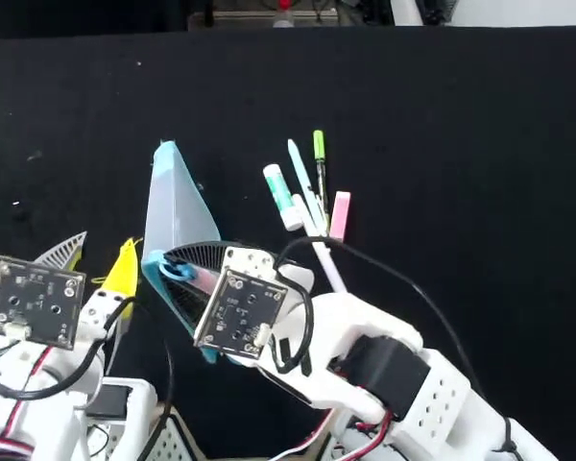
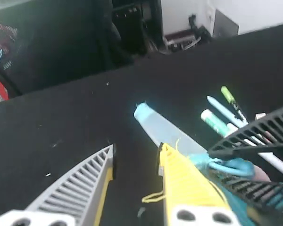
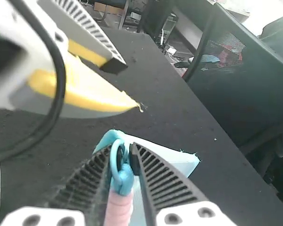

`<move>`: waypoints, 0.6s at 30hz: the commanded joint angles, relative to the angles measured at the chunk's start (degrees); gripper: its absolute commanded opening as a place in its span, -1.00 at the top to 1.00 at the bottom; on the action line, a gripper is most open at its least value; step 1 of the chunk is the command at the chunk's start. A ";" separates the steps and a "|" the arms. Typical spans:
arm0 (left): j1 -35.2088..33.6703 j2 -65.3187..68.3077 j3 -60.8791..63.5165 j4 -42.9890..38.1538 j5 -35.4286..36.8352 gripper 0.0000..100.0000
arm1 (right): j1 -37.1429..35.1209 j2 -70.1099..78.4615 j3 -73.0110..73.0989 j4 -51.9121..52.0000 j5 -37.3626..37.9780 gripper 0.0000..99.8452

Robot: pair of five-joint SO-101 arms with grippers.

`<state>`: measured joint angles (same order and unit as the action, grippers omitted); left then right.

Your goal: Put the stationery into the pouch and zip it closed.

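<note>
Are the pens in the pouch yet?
No, out. The pens lie on the table beside the pouch.

White arms (image 1: pixel 403 331), black cables (image 3: pixel 61 87), yellow-faced tool (image 2: pixel 137 151)

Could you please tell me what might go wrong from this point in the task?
1. The right gripper is shut on the zipper pull, while the left gripper is open with nothing between its fingers. A tug may therefore drag the whole pouch rather than slide the zipper.
2. The stationery lies on the table beside the pouch. A dragged pouch could scatter it, and zipping now would leave it outside.
</note>
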<state>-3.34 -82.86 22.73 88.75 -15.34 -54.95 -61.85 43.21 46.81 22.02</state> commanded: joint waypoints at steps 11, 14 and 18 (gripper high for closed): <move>9.01 7.65 -16.31 11.34 -2.02 0.68 | 0.00 -0.31 1.27 -0.88 0.53 0.98; 9.19 7.56 -15.16 11.78 -2.29 0.68 | -0.09 -0.31 1.71 -0.88 0.53 0.98; 9.27 7.56 -10.86 10.73 -2.37 0.68 | -0.18 -0.31 1.89 -0.88 0.53 0.98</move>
<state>5.27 -75.30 9.36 100.35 -17.10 -55.03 -61.93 44.79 46.55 22.11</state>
